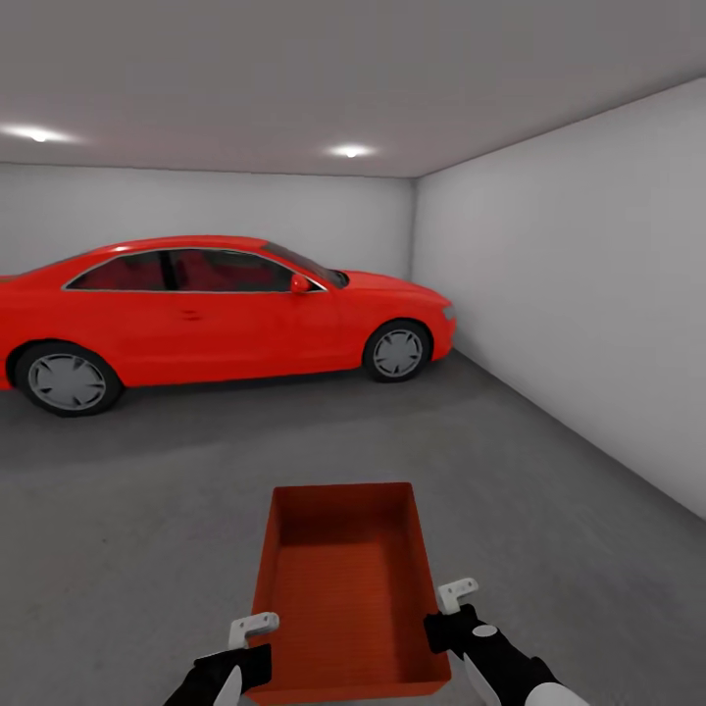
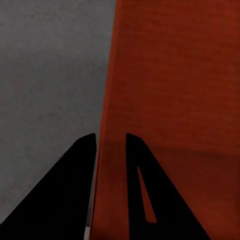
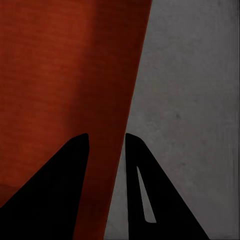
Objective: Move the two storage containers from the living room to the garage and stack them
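Bin (image 1: 345, 588) is pinched on both long walls, left fingers (image 2: 95, 165) and right fingers (image 3: 107, 165) closed on them, long axis pointing ahead, concrete floor (image 1: 147, 510) right underneath.

Count — 1 storage container (image 1: 348, 588), 1 red car (image 1: 216, 304), 2 ceiling spotlights (image 1: 350, 151), 2 grippers — left (image 1: 253, 628), right (image 1: 457, 594).

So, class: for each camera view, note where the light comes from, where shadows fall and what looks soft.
Head view: two ceiling spotlights glare white; a soft shadow lies under the glossy red car. Left wrist view: black gripper fingers are featureless silhouettes beside the red-orange open-top bin wall. Right wrist view: speckled grey concrete floor looks softly blurred.
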Motion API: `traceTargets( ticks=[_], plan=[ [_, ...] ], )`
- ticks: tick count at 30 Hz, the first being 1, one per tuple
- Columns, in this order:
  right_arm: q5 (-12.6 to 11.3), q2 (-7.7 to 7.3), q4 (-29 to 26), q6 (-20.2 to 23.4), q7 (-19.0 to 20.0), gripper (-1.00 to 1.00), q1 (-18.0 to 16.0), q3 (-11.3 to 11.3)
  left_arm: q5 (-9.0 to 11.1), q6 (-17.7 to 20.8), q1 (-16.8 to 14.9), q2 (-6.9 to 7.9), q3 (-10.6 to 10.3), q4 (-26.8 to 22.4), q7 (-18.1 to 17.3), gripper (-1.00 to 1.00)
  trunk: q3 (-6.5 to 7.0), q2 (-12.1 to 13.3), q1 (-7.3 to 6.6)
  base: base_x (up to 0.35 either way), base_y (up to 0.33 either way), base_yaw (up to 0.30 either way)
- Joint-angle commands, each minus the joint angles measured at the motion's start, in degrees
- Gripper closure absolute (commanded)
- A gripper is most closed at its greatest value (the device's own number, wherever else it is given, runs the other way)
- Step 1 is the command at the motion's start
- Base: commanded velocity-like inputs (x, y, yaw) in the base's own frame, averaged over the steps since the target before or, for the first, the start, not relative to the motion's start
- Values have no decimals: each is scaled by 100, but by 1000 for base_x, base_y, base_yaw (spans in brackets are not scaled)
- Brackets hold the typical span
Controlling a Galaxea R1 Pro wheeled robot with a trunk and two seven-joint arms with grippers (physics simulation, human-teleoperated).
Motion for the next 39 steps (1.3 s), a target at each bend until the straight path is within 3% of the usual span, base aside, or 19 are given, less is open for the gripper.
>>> traceTargets(
  ticks=[1, 39],
  plan=[
    [-5, 249, -68, 18, 154, 100, -2, 34, 38, 38, 7, -4, -31, 5, 64, 100, -3, -5, 2, 0, 0, -277],
    [-5, 255, -68, 18, 154, 100, -1, 34, 38, 39, 7, 14, -31, 5, 64, 100, -3, -5, 2, 0, 0, -277]
  ],
)
